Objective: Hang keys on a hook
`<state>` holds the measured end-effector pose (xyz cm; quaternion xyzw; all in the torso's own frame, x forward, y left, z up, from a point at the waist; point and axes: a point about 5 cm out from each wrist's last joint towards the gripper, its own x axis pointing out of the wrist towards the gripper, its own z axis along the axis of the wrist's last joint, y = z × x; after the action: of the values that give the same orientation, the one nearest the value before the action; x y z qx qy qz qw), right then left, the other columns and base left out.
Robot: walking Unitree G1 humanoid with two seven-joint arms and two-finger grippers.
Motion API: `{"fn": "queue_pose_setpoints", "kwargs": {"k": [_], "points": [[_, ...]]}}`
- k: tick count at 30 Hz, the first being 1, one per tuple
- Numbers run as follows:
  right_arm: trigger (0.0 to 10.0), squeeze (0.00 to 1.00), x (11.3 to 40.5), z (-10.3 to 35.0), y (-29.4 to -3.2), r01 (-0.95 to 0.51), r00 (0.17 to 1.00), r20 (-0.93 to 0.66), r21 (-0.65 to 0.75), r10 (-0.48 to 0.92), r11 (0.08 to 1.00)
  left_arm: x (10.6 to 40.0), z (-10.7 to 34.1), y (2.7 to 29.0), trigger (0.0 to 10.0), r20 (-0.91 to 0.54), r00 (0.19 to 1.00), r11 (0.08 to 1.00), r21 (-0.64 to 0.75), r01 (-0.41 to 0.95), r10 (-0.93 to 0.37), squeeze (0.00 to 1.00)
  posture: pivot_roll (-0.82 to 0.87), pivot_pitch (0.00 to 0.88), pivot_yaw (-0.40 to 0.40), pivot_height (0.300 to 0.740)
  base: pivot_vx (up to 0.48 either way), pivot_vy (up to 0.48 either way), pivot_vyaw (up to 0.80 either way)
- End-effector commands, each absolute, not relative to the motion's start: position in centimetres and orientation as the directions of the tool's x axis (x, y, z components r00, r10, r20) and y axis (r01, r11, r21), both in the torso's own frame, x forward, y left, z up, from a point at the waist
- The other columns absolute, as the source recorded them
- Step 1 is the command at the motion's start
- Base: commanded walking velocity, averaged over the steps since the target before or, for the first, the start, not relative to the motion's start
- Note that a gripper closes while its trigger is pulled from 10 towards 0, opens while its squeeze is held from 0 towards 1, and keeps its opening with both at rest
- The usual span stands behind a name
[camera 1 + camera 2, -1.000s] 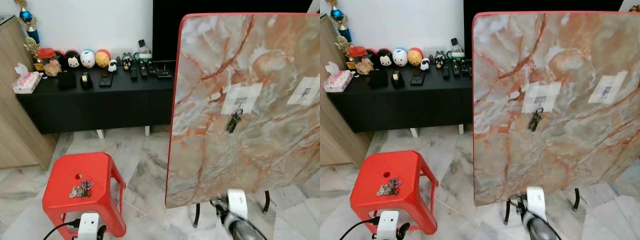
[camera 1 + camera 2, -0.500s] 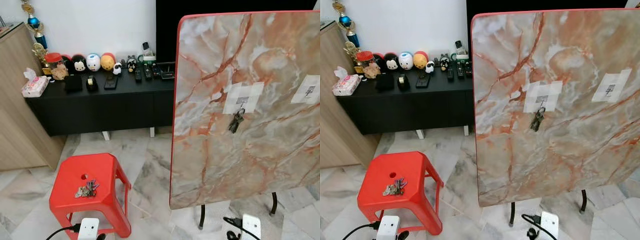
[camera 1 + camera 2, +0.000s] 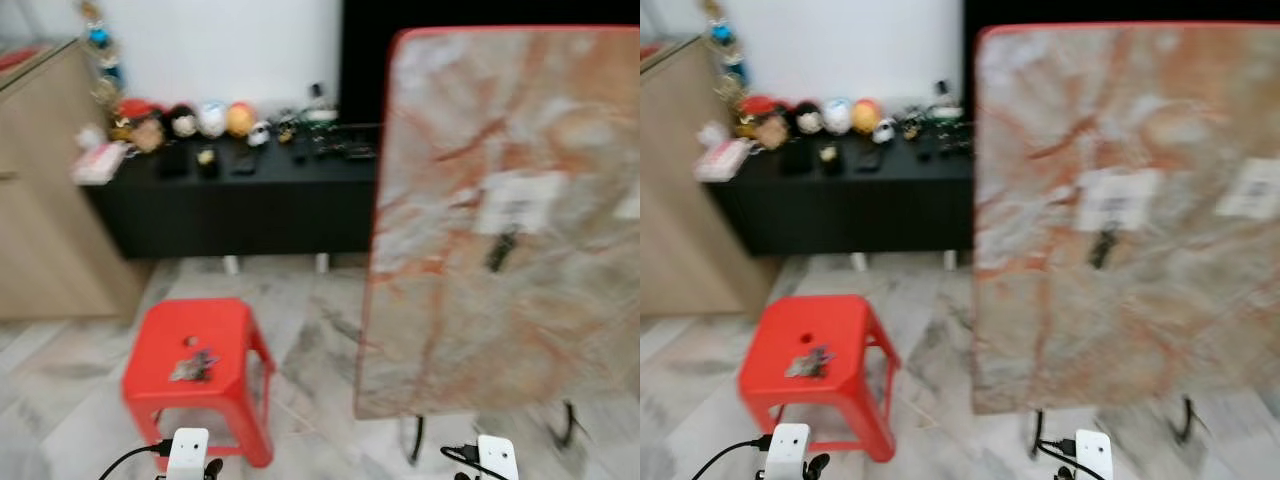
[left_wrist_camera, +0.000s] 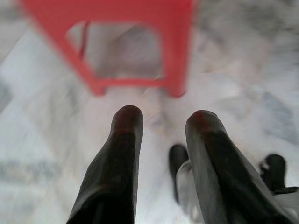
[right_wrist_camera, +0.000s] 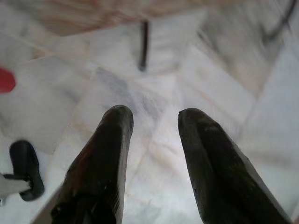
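A bunch of keys (image 3: 194, 366) lies on the seat of a red plastic stool (image 3: 170, 340) at the lower left. Another dark bunch of keys (image 3: 499, 250) hangs from a hook on a white taped patch (image 3: 518, 202) on the upright marble-patterned tabletop (image 3: 520, 130) at the right. A second white patch (image 3: 1252, 188) sits further right on it. Both arms hang low over the floor. My left gripper (image 4: 163, 121) is open, pointing at the floor below the stool. My right gripper (image 5: 152, 115) is open over bare marble tiles. The eye views are blurred.
A black low sideboard (image 3: 240, 205) with round toy figures, remotes and a tissue box stands against the white back wall. A wooden cabinet (image 3: 45, 190) rises at the left. The tabletop rests on thin black legs (image 3: 412, 440). Open marble floor lies between stool and tabletop.
The whole picture has shifted right and blurred, so the camera has turned left. The keys on the stool and the hanging keys stay where they were.
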<state>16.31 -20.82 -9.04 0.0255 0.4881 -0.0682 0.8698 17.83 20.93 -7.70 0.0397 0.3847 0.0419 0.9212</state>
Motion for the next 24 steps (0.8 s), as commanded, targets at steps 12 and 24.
{"fn": "queue_pose_setpoints", "kwargs": {"k": [12,24], "points": [[10.0,0.0,14.9,-9.4,-21.8,0.172,0.488,-0.868,-0.005,-0.09,0.985,16.8,-8.0,22.5,10.0,-0.729,0.668,0.989,0.126,-0.083,0.149,0.0,-0.02,0.0,-0.021,0.74,0.0,0.315,0.1],[10.0,0.0,14.9,-9.3,-22.2,0.176,0.492,-0.866,-0.004,-0.091,0.984,16.8,-7.9,22.6,10.0,-0.726,0.669,0.987,0.126,-0.098,0.159,0.0,-0.01,0.0,-0.029,0.74,0.0,0.313,0.0]]}}
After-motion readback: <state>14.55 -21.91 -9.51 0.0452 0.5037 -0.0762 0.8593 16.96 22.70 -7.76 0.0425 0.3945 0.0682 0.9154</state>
